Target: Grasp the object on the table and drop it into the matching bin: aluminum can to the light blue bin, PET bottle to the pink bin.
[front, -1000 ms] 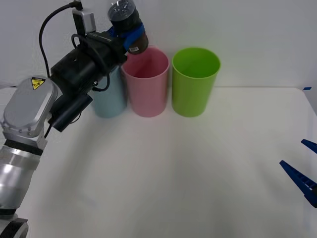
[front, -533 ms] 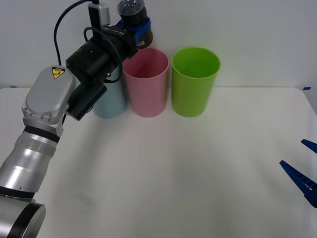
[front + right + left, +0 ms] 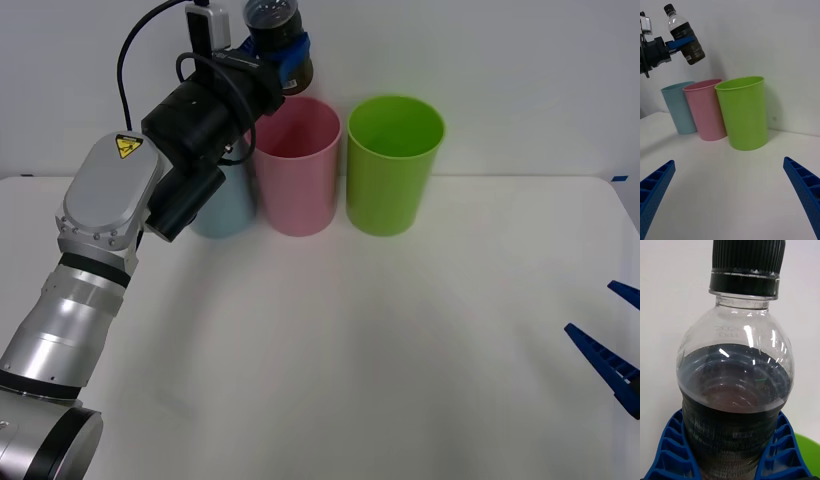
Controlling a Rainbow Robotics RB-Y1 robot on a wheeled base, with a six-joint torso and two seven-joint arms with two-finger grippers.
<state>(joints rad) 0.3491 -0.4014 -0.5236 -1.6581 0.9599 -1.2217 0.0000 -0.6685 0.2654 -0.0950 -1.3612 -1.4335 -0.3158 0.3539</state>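
Observation:
My left gripper (image 3: 283, 55) is shut on the PET bottle (image 3: 280, 40), a small clear bottle with a dark label and a black cap. It holds the bottle in the air, tilted, just above the rim of the pink bin (image 3: 296, 165). The right wrist view shows the bottle (image 3: 685, 35) high above the pink bin (image 3: 706, 108) and the light blue bin (image 3: 679, 107). Up close, blue fingers (image 3: 675, 450) clamp the bottle (image 3: 735, 386) around its label. The light blue bin (image 3: 225, 205) stands left of the pink one, partly hidden by my arm. At the table's right edge my right gripper (image 3: 612, 335) is open.
A lime green bin (image 3: 394, 163) stands right of the pink bin, touching or nearly touching it. All three bins line the back of the white table (image 3: 380, 360), close to a white wall.
My left arm has swung the bottle right, from over the gap between the blue and pink bins to above the pink bin's rim. The right gripper has not moved.

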